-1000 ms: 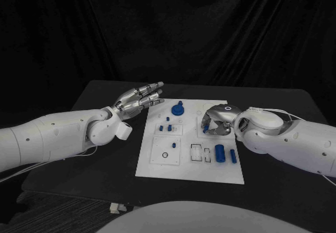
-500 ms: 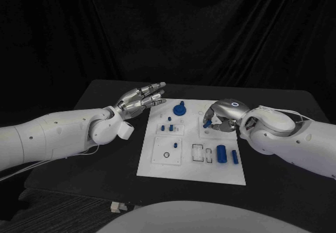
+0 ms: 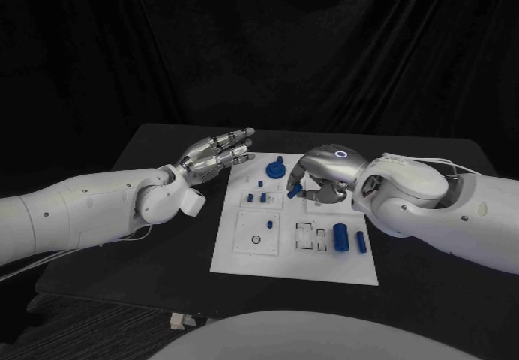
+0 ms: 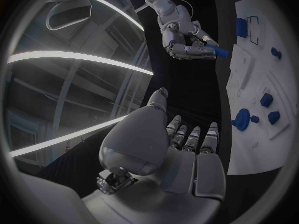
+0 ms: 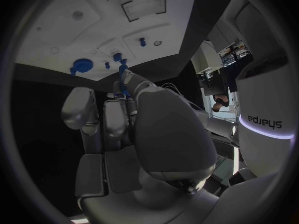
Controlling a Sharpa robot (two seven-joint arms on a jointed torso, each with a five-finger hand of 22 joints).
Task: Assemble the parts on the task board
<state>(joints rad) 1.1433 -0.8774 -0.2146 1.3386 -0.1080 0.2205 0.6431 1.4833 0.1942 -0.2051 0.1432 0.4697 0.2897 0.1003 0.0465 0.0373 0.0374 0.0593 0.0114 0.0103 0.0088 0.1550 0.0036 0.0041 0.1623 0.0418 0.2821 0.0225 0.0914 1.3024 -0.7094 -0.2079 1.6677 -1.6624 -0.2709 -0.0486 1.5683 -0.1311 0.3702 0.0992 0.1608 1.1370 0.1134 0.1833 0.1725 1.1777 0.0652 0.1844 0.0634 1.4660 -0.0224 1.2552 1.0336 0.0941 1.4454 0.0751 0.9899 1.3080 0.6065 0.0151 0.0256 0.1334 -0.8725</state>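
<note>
My right hand (image 3: 325, 180) pinches a small blue peg (image 3: 294, 190) above the middle of the white task board (image 3: 244, 259), at the frame's centre. My left hand (image 3: 217, 156) hovers left of the board's upper edge, fingers spread and holding nothing. More blue parts (image 3: 274, 169) stand on the board near its top.

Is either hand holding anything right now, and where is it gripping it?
The right hand pinches a small blue part by one end in its fingertips. The left hand holds nothing.
</note>
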